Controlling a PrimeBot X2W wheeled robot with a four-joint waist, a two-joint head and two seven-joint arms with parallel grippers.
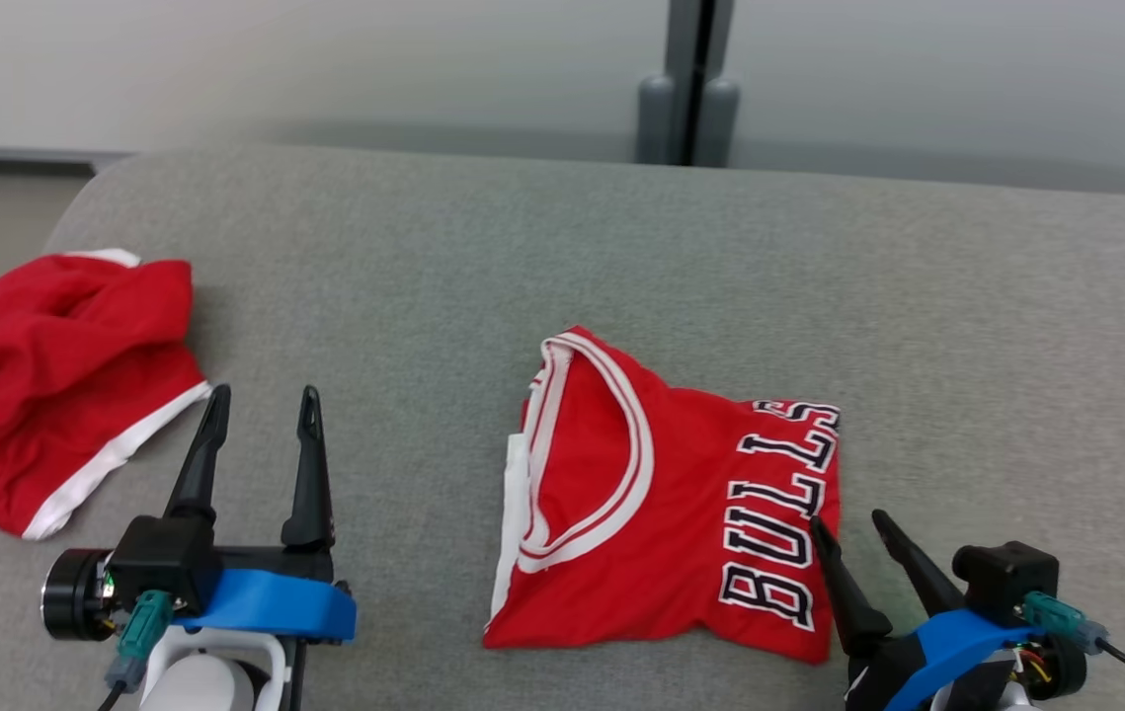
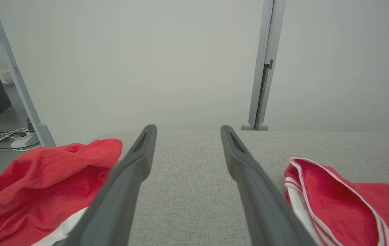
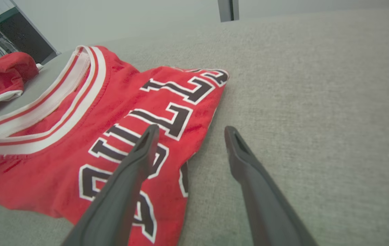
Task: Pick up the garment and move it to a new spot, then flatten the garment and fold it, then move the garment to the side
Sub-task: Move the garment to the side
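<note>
The jersey [image 1: 666, 499] is red, with white-and-red striped trim at the neck and black, white-edged letters reading BULLS. It lies folded into a compact, roughly square packet, flat on the grey cushion [image 1: 522, 247], a little right of the middle and toward the near edge. The neck opening faces left, and the lettering runs along the right edge. A white layer peeks out at its left side.

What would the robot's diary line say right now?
jersey: folded, lying flat | red garment: crumpled, left | left gripper: open, empty | right gripper: open, at jersey edge
</note>
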